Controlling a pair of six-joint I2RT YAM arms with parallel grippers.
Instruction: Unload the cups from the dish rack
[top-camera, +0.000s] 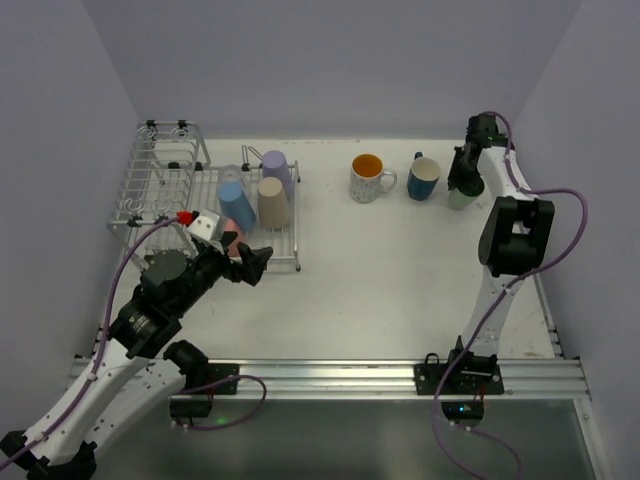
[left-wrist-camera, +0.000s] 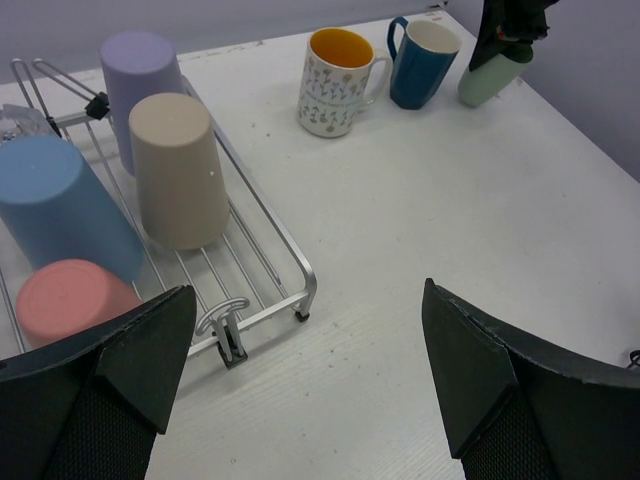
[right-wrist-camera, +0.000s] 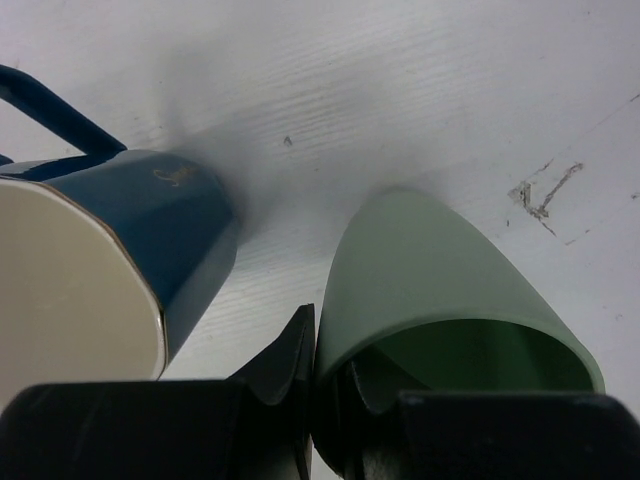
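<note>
The dish rack (top-camera: 160, 190) stands at the far left and holds a lilac cup (top-camera: 278, 170), a beige cup (top-camera: 272, 200), a blue cup (top-camera: 235, 200) and a pink cup (top-camera: 232, 240), all upside down. My left gripper (top-camera: 250, 262) is open and empty, just off the rack's front right corner (left-wrist-camera: 300, 262). In the left wrist view the pink cup (left-wrist-camera: 70, 300) is beside my left finger. My right gripper (top-camera: 462, 185) is shut on the rim wall of the mint cup (right-wrist-camera: 440, 270), one finger inside and one outside. The cup is tilted, at the far right.
The white speckled orange-lined mug (top-camera: 368, 178) and the dark blue mug (top-camera: 423, 178) stand upright on the table left of the mint cup (top-camera: 461, 197). The blue mug (right-wrist-camera: 130, 230) is close to my right gripper (right-wrist-camera: 335, 370). Walls enclose the table on three sides.
</note>
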